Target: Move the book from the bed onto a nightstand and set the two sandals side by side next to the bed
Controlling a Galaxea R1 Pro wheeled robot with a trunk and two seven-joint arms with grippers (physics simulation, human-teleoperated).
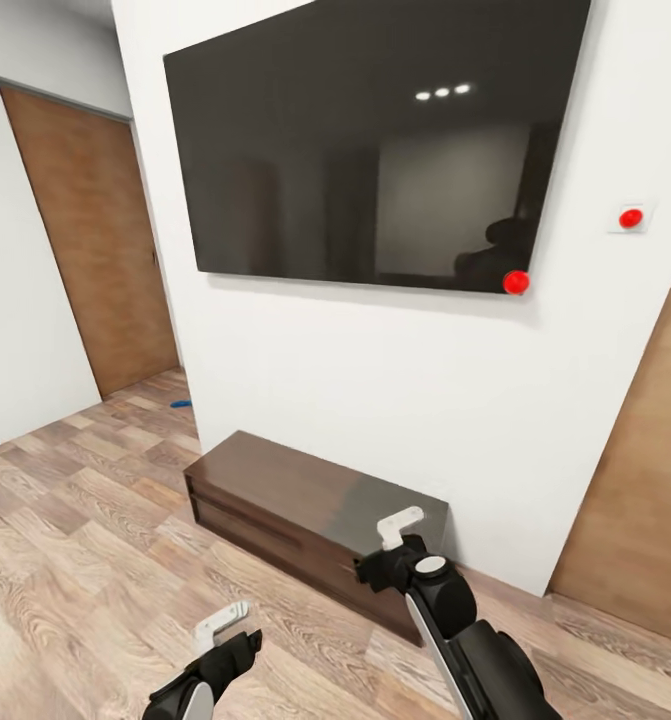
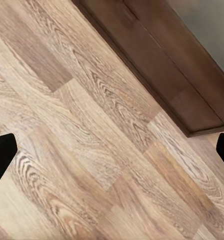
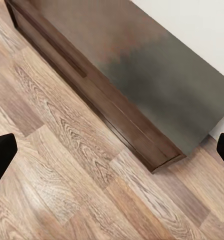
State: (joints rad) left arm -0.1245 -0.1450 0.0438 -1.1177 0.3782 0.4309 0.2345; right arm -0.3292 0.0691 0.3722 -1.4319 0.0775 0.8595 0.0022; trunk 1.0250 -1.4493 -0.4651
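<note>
- Head view: robot is facing a white wall w/ a big dark TV (image 1: pixel 375 140); a long glossy dark-brown low cabinet (image 1: pixel 305 500) is sitting on the wood-plank floor (image 1: pixel 75 540) below it. Left gripper (image 1: pixel 220 628) is hanging low near the floor, right gripper (image 1: pixel 400 530) is hovering at the cabinet's near right end. Fingers on both: can't tell if released or clenched from here, nothing held. Wooden doors at far left and right. A small blue bit (image 1: pixel 181 404) is lying on the floor at the far left past the wall corner, poss. a sandal, too small to confirm.
- Left wrist view: fingertips (image 2: pixel 1 155) are showing wide apart at the frame edges, so released, empty, over floor beside the cabinet.
- Right wrist view: fingertips (image 3: pixel 1 157) likewise spread, empty; cabinet top below.
- Book, bed, nightstand: unseen here. Judging: book is prob. light, thin, stiff-ish; pinch across an edge. Sandals flat, light; grip the sole's side.
</note>
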